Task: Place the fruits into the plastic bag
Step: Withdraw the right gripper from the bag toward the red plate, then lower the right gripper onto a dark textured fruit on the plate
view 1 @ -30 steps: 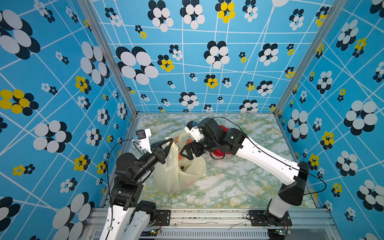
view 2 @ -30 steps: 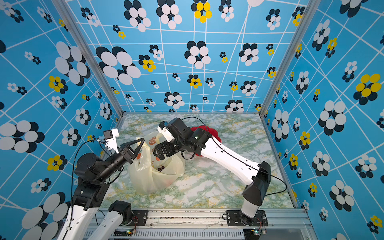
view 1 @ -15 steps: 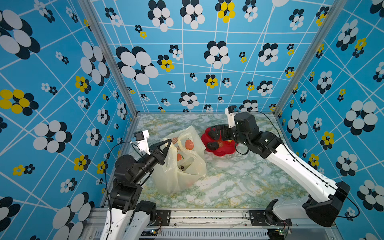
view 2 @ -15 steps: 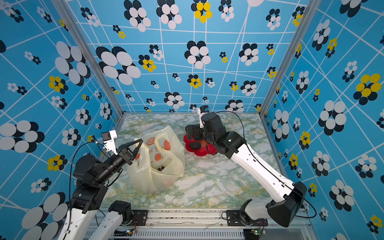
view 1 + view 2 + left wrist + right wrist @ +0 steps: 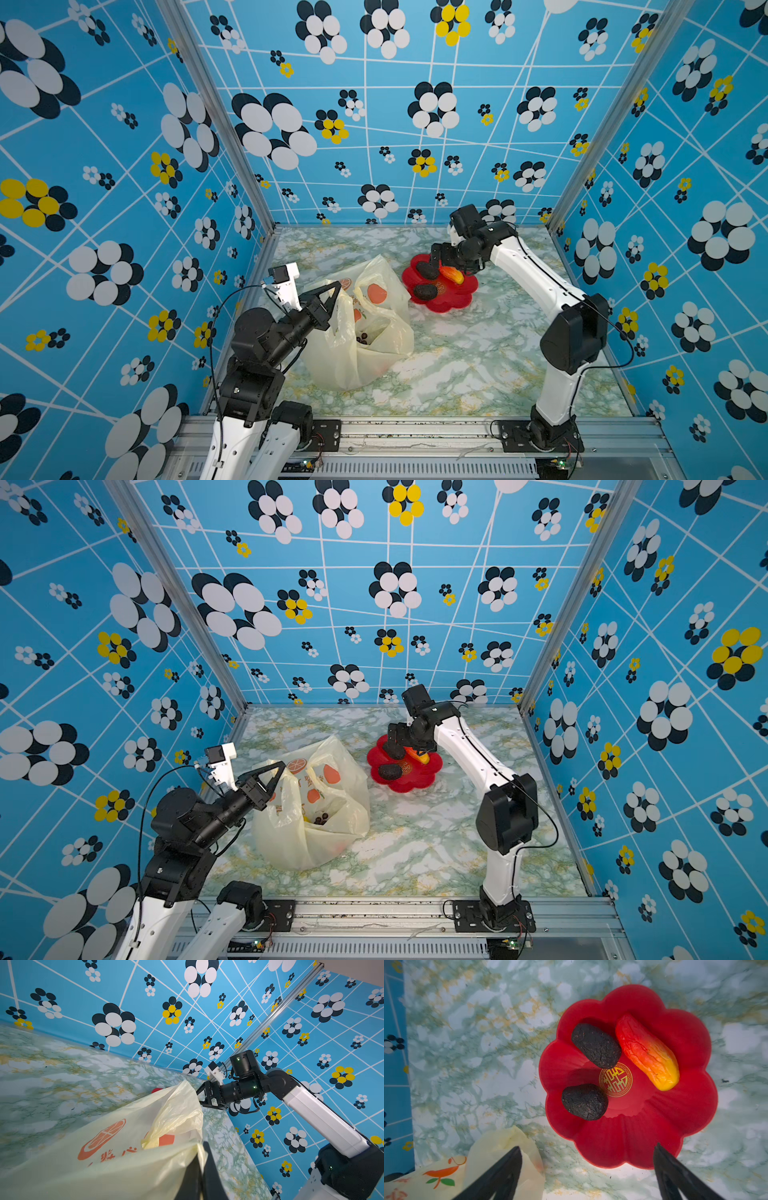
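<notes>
The fruits (image 5: 596, 1066) are split between two places. Some already lie in the bag (image 5: 357, 332): through its open mouth I can see a few small dark balls, likely grapes (image 5: 362, 337), and an orange-red shape shows dimly through the plastic lower down; what else is inside I cannot tell. Three pieces are left on the red plate (image 5: 629, 1147), which sits right of the bag and further back on the marble table (image 5: 478, 353): two dark avocados, one far (image 5: 596, 1045) and one near (image 5: 584, 1101), and a red-yellow mango (image 5: 646, 1053) on the right side of the plate. So I judge the job well under way, with these three to go.

The left gripper (image 5: 328, 297) is clamped shut on the bag's near-left edge, holding the plastic up so the mouth gapes; in its wrist view the two fingers (image 5: 199, 1176) are pressed together on the film.

The right gripper (image 5: 436, 259) hangs over the far side of the plate with its jaws spread wide and nothing between them. In both top views it stands right above the far avocado, the mango just to its right, the near avocado closer to me. The bag lies well apart from it, to the left.
</notes>
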